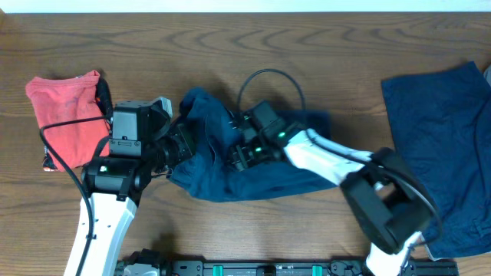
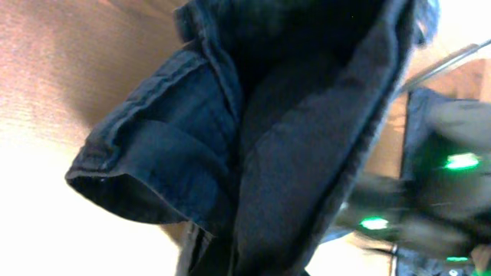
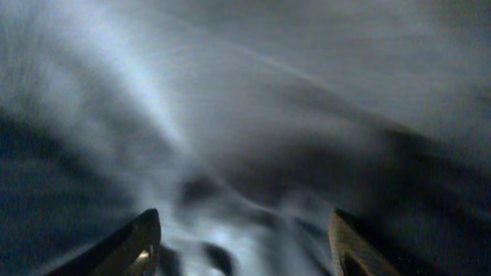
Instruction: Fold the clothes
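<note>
Centrally, a navy denim-like garment (image 1: 211,167) lies bunched, hems showing.

Recorded at the bench (image 1: 307,46) were two navy garments, centre garment (image 1: 219,175) and right-hand garment (image 1: 437,138); one red cloth (image 1: 65,115); two arms, left arm (image 1: 103,218) and right arm (image 1: 322,157).

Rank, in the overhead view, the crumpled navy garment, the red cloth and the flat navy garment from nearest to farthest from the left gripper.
1. Crumpled navy garment, at the table's centre, right against the left gripper.
2. Red cloth, at the table's left end.
3. Flat navy garment, at the far right edge.
</note>
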`<state>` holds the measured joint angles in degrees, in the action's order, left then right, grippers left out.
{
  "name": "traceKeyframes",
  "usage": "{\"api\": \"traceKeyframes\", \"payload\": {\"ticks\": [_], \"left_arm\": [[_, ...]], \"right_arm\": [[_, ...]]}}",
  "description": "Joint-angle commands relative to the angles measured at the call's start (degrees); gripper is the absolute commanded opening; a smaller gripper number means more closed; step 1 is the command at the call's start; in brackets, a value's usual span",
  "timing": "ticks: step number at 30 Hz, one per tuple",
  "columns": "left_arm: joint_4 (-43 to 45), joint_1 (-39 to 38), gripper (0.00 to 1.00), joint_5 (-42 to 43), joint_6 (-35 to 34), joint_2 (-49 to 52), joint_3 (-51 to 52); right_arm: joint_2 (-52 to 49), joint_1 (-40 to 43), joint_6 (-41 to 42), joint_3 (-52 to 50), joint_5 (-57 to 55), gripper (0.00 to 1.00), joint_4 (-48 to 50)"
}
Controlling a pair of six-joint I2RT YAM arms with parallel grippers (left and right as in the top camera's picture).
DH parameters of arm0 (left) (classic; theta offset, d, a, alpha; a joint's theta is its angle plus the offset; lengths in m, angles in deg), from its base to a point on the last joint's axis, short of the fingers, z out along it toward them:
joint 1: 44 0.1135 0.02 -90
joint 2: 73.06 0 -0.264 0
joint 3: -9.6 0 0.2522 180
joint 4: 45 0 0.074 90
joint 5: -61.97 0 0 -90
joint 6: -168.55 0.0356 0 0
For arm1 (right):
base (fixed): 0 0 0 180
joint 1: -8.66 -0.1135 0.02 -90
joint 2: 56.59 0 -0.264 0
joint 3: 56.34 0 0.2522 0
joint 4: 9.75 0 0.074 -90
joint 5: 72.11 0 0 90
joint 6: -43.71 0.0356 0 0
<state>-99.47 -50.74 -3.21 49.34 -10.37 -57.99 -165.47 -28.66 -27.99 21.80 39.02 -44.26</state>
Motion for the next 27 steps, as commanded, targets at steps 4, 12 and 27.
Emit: {"api": "traceKeyframes", "payload": {"ticks": [4,12,27], "left_arm": [[0.92,0.46,0.06,-1.75,2.01,0.66,-1.92],[3.76,0.46,0.06,-2.19,1.99,0.66,-1.92],[11.67,-1.81,0.06,4.79,-7.15,0.7,-1.92]], "right_arm": [[13.35,12.61,-6.91,1.64,-15.13,0.7,-13.66],[12.11,23.39,-8.76,-2.91,-20.04,0.68,-23.41],[11.37,16.63,-3.69,-19.58,-13.77,0.63,-5.79]]}}
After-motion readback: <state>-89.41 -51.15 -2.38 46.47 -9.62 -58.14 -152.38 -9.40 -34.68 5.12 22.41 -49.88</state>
